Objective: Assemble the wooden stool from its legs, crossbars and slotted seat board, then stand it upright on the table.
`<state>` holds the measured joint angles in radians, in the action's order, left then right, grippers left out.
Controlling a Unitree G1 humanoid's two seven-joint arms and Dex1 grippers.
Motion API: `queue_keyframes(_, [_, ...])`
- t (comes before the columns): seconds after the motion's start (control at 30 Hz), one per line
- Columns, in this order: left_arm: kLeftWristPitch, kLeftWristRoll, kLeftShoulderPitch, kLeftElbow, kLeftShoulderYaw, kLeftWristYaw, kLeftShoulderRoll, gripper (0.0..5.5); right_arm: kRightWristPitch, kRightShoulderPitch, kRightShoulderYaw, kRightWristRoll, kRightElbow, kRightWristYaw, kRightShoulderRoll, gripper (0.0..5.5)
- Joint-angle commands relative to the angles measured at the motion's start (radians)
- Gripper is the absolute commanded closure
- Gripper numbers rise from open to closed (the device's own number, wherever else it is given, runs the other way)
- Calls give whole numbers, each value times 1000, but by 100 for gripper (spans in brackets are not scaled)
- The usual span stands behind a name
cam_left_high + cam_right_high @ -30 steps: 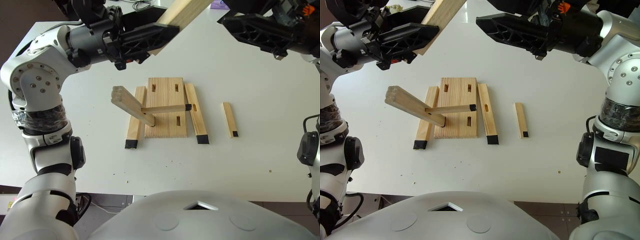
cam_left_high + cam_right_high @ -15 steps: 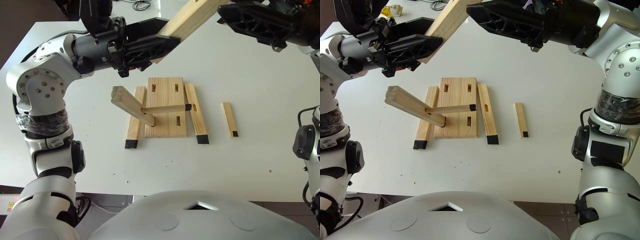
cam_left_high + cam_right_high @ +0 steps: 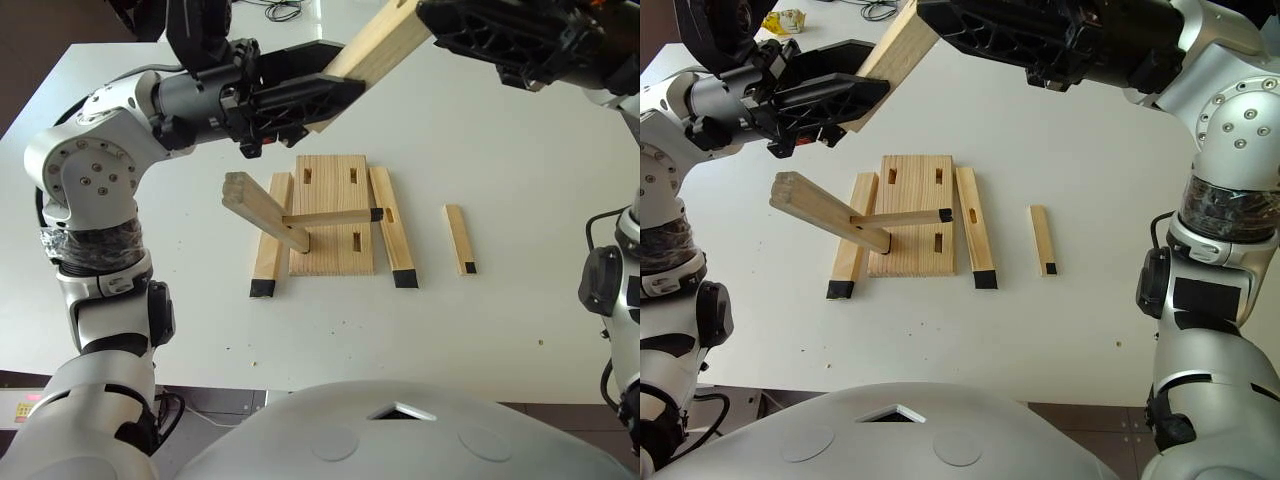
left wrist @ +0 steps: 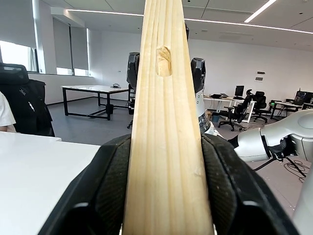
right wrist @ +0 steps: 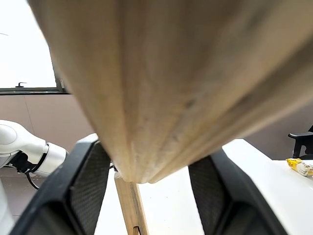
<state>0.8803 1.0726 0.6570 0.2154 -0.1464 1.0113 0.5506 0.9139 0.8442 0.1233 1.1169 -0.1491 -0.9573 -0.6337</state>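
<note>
Fingers (image 4: 112, 186) of your left gripper (image 3: 345, 68) clamp the long pale wooden leg (image 3: 385, 40) high above the slotted seat board (image 3: 330, 195). Your right gripper (image 3: 432, 18) is at its far end, so uneven pulling could twist it loose.

Pale wooden seat board (image 3: 331, 196), black-tipped pale legs (image 3: 392, 236), pale held leg (image 3: 385, 40), black left tool (image 3: 349, 69), white table (image 3: 530, 160)
</note>
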Motion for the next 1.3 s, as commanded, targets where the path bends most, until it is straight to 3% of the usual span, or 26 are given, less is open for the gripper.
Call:
queue_keyframes(0.03, [0, -22, 9, -18, 14, 9, 17, 344, 11, 22, 2, -8, -12, -12, -8, 337])
queue_keyframes(0.4, [-34, -90, 15, -45, 47, 11, 30, 344, 0, -12, -23, -52, -46, -51, -26, 337])
queue_keyframes(0.43, [-31, -101, 19, -51, 54, 2, 28, 308, -3, -16, -25, -58, -49, -54, -26, 337])
queue_keyframes(0.8, [-112, -256, 75, -159, 89, -22, 25, 144, -75, -60, -38, -181, -73, -75, -39, 346])
queue_keyframes(1.13, [-168, -274, 155, -283, -48, -40, 73, 144, -209, -154, -30, -364, -48, -94, -121, 346])
queue_keyframes(1.3, [-255, -375, 95, -353, -75, -68, 116, 144, -223, -286, -5, -398, -112, -92, -168, 346])
